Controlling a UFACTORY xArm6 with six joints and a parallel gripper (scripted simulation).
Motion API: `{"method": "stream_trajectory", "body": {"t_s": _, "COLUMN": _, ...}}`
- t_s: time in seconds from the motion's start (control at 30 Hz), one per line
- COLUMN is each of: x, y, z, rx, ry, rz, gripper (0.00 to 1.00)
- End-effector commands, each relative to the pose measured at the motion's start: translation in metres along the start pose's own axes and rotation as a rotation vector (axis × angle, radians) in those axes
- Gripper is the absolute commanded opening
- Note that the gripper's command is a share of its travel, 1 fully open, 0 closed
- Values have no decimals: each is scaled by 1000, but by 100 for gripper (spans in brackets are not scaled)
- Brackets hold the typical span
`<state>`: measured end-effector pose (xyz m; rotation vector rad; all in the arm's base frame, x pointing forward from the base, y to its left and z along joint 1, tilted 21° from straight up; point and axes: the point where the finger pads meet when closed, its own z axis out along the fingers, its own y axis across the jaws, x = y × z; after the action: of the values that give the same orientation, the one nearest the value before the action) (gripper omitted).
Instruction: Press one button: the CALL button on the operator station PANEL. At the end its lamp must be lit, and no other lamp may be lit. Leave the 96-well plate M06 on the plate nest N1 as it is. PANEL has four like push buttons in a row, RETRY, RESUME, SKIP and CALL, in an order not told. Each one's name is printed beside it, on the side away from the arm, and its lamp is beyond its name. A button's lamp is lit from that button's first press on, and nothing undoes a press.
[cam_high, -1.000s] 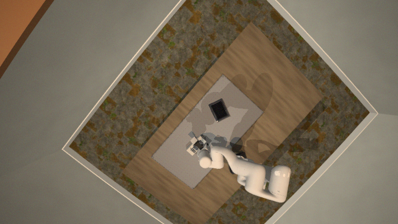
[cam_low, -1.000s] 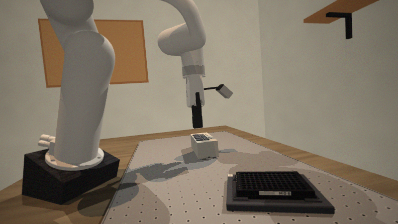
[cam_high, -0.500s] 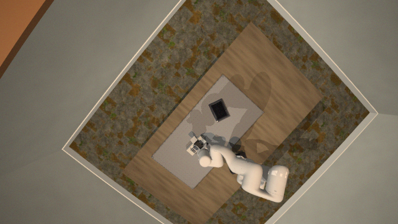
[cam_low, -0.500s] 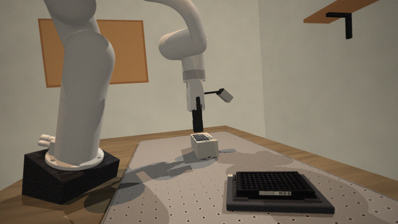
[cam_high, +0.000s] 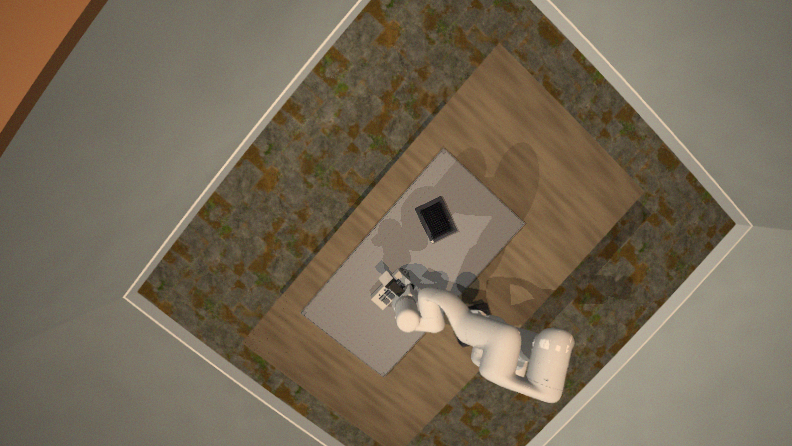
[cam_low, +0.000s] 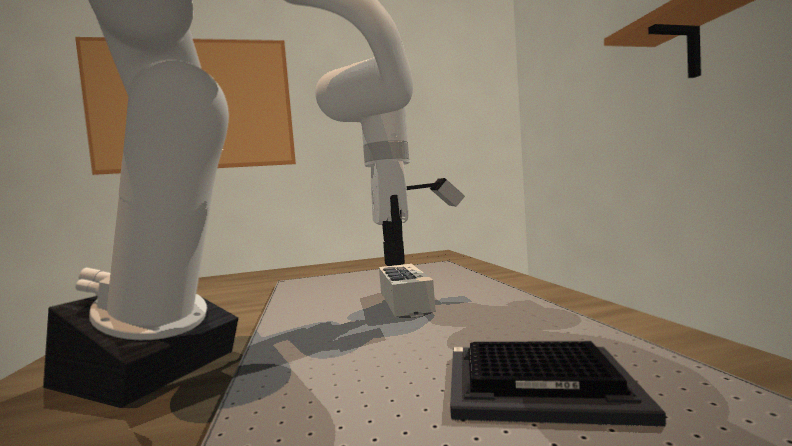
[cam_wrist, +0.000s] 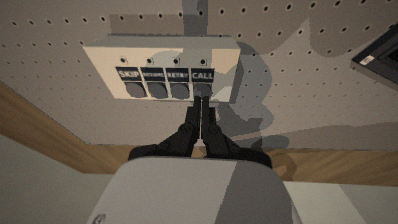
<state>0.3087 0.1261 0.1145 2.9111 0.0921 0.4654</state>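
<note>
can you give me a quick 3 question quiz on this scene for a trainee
1. True or false: the gripper is shut with nothing between its fingers.
2. In the wrist view, which button on the PANEL do the fingertips line up with? A) SKIP B) RETRY C) CALL
3. What rests on the plate nest N1?

Key:
1. True. The fingers are pressed together and hold nothing.
2. C. They point at the CALL button, the rightmost of the row in that view; none of the four lamps looks lit.
3. The black 96-well plate M06, lying flat, well apart from the PANEL.
</note>
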Motion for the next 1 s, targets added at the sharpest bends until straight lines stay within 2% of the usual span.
{"method": "stream_trajectory", "body": {"t_s": 0.0, "x": 1, "y": 0, "z": 3, "rx": 2, "ry": 3, "rz": 1, "gripper": 0}}
{"method": "stream_trajectory", "body": {"t_s": 0.97, "x": 1, "y": 0, "z": 19, "rx": 1, "ry": 3, "rz": 1, "gripper": 0}}
